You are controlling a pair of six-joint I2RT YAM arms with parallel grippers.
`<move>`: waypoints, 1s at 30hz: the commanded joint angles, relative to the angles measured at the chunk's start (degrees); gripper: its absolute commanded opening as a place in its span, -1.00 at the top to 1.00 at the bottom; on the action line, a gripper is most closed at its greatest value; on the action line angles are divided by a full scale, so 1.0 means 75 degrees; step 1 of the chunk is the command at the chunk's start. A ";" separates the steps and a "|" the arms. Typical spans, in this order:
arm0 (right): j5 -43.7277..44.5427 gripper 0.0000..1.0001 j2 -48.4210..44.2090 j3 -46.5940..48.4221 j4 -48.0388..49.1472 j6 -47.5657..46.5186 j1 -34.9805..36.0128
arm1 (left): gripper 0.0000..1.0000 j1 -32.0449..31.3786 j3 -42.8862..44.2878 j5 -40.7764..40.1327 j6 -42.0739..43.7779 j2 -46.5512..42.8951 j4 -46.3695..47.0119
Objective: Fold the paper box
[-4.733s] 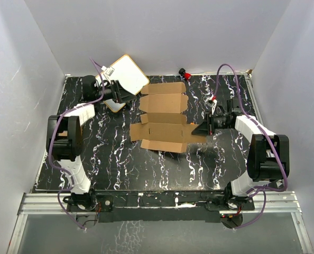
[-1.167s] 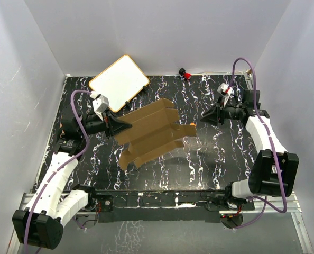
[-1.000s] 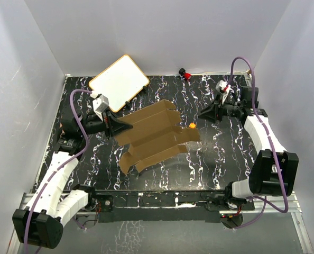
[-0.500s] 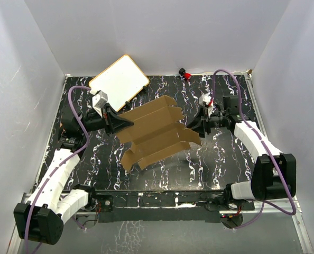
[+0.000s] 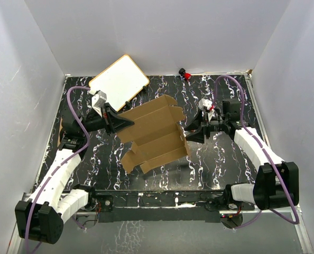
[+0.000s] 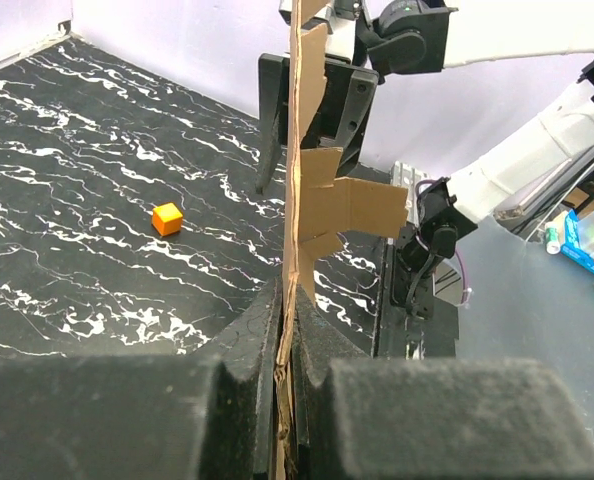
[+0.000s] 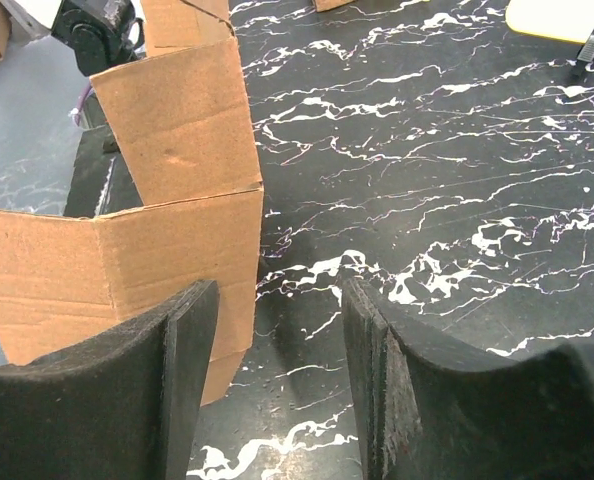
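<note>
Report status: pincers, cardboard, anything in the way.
Left pincer shut on cardboard sheet, sheet held up, tilted. Right pincer open beside its opposite edge, not gripping. Orange cube on table nearby.

A black table (image 5: pixel 220 164) veined with white, marble-fashion, is pictured enclosed by pale walls on three sides. A white board with a tan rim (image 5: pixel 120 76) is seen set askew at the far left corner, its far side reaching past the table's far edge. A small red-and-black object (image 5: pixel 185 73) is placed at the far edge, right of the middle. An orange cube (image 6: pixel 167 218) is shown lying alone on the dark surface in the left wrist view; it cannot be made out from above. A scrap of brown cardboard (image 5: pixel 59 133) is glimpsed at the left edge, largely hidden. A small black-and-white piece (image 7: pixel 589 45) is seen just beside the board's rim.
</note>
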 commanded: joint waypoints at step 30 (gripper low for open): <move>-0.0903 0.02 0.0140 0.2252 -0.1325 -0.1466 -0.0236 | 1.00 0.0006 0.0113 0.1289 -0.0918 0.0039 0.1239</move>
